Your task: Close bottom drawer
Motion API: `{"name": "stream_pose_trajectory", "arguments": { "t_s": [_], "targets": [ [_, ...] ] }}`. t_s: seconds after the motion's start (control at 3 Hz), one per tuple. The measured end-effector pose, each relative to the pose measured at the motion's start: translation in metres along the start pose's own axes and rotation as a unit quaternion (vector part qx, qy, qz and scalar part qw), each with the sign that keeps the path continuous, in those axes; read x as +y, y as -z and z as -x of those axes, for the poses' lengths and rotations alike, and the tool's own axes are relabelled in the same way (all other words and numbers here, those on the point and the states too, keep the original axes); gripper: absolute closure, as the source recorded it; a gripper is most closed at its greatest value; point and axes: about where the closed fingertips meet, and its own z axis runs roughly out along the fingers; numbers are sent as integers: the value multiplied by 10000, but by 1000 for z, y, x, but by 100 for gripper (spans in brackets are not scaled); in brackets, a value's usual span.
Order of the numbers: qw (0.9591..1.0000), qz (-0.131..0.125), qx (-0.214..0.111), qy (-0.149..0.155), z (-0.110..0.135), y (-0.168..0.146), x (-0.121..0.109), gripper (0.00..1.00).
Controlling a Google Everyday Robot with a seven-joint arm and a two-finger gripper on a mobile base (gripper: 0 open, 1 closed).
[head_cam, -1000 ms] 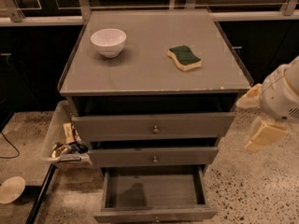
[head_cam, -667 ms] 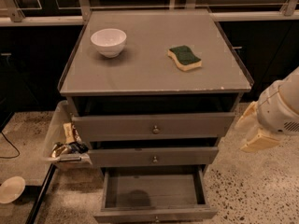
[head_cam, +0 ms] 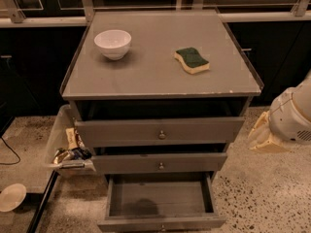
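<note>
The bottom drawer (head_cam: 160,222) stands pulled out, below and left of the gripper (head_cam: 264,139), apart from it. Gripper opening: shut. Risk: contact too high lands on the middle drawer (head_cam: 160,163); an off-centre push may skew and jam the bottom drawer.

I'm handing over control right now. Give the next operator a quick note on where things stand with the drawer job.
Gripper: low at the right of the cabinet, about level with the top drawer and middle drawer, touching neither.
Bottom drawer: pulled well out, nothing visible inside, its front panel at the lower edge of the view.
Done: nothing on the drawer yet.
Left: bring the gripper down and around to the front panel, then push it in until flush.
Bowl and sponge sit on the cabinet top, out of the way.
</note>
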Motion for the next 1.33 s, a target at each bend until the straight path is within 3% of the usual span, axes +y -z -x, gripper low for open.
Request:
{"name": "stream_pose_trajectory", "arguments": {
  "t_s": [0.33, 0.67, 1.0, 1.33],
  "targets": [
    [9987, 219, -369, -285, -21, -44, 19, 100],
    [9946, 260, -838, -549, -48, -107, 42, 100],
    [9874, 96, -1401, -724, -67, -166, 44, 100],
    [9817, 188, -1699, -842, -81, -222, 44, 100]
  ]
}}
